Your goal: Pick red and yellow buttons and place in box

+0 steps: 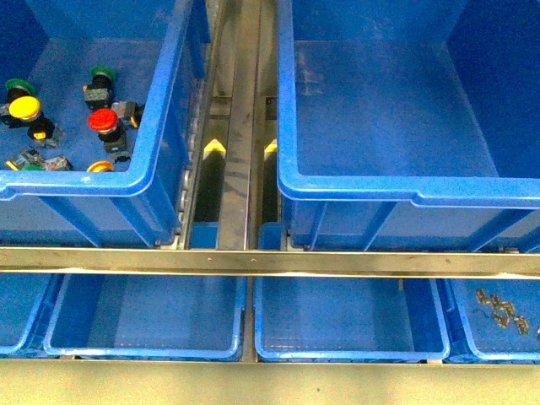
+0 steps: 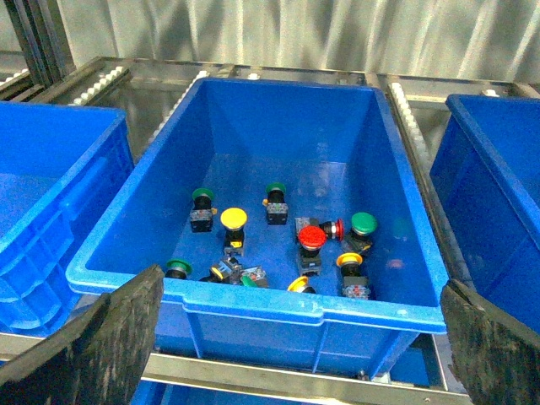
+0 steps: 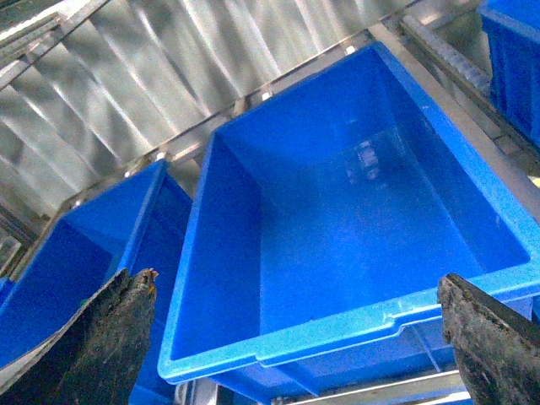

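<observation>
Though a steel crossbar [image 1: 253,261] spans the front, two deep blue bins sit side by side with a metal rail [image 1: 240,126] between them. The box [image 1: 405,190], on the right, holds nothing. The left bin [image 1: 84,184] holds the red button [image 1: 103,120] and yellow button [image 1: 24,107] among green-capped buttons [image 1: 101,74]. Both the left gripper [image 2: 299,283] and right gripper [image 3: 295,277] gape wide.

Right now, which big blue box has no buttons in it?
The big box on the right: its inside is bare blue. The big box on the left holds the red button, the yellow button and green ones.
</observation>
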